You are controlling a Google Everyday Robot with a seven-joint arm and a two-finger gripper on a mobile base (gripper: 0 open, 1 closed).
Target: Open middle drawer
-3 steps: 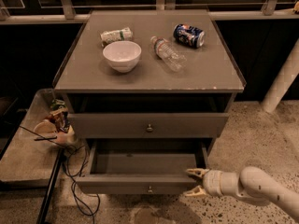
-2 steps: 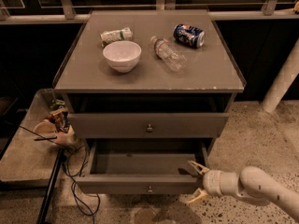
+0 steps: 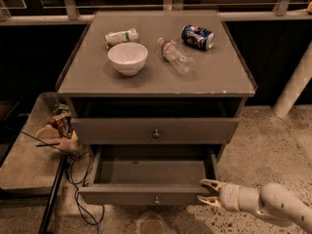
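Observation:
The middle drawer [image 3: 122, 195] stands pulled out of the grey cabinet [image 3: 156, 77], its shallow box showing bare and its small round knob [image 3: 156, 199] at the front centre. My gripper [image 3: 206, 192] hangs at the right end of that drawer's front panel, coming in from the lower right on a white arm [image 3: 273, 206]. Its fingers are open, one above the other, with the panel between them. Above, the wider drawer front [image 3: 195, 129] with its own knob juts out only slightly.
On the cabinet top lie a white bowl [image 3: 127, 57], a clear bottle [image 3: 175, 56], a blue can [image 3: 197, 36] and a crumpled packet [image 3: 122, 36]. A low side table [image 3: 24, 169] with clutter and cables [image 3: 78, 179] sits left. A white post [image 3: 295, 82] stands right.
The gripper stays at the drawer's right front corner; its fingers have drawn closer together than a second ago. The drawer has come out slightly.

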